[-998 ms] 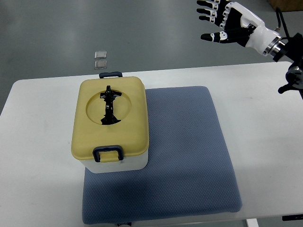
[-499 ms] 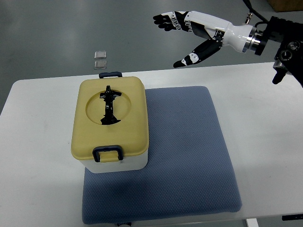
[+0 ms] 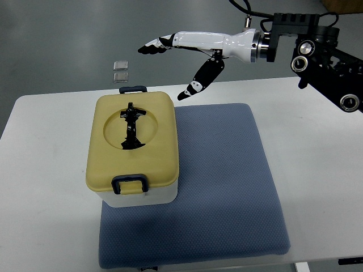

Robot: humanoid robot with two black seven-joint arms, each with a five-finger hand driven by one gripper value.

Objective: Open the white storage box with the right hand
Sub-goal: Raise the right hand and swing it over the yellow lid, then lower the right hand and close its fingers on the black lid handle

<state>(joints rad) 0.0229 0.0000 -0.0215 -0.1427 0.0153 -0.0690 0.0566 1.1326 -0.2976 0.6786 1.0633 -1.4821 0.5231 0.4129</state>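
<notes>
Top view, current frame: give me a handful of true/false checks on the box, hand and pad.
1. The storage box has its yellow lid on. True.
2. The right hand is gripping the box's front latch. False: the hand is in the air beyond the box's far right corner, fingers spread, touching nothing.
3. The box sits fully on the blue pad. True: it stands near the pad's left edge.
4. A black handle lies in the round recess of the lid. True.
5. The left hand rests on the lid. False: no left hand shows in this view.
</notes>
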